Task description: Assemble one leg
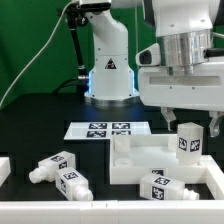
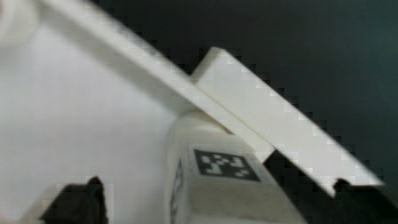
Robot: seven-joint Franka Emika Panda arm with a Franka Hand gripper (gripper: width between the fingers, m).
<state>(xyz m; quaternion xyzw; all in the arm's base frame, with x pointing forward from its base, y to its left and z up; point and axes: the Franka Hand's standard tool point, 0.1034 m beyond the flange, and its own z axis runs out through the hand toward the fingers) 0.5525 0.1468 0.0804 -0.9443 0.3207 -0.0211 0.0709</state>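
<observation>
A leg (image 1: 190, 141), a white square post with a black-and-white tag, stands upright at the near right corner of the large flat white block (image 1: 140, 160) on the exterior view's right. My gripper (image 1: 190, 122) hangs right above it, open, with a finger on each side of the leg's top. In the wrist view the leg (image 2: 222, 165) lies between the two dark fingertips (image 2: 80, 200), with a gap on both sides; the gripper (image 2: 210, 202) is not touching it. Two more legs (image 1: 53, 166) (image 1: 76, 184) lie on the table at the exterior view's left.
Another leg (image 1: 165, 187) lies against the block's front. The marker board (image 1: 100, 129) lies behind the block. The arm's base (image 1: 108, 70) stands at the back. A white piece (image 1: 4, 168) sits at the left edge.
</observation>
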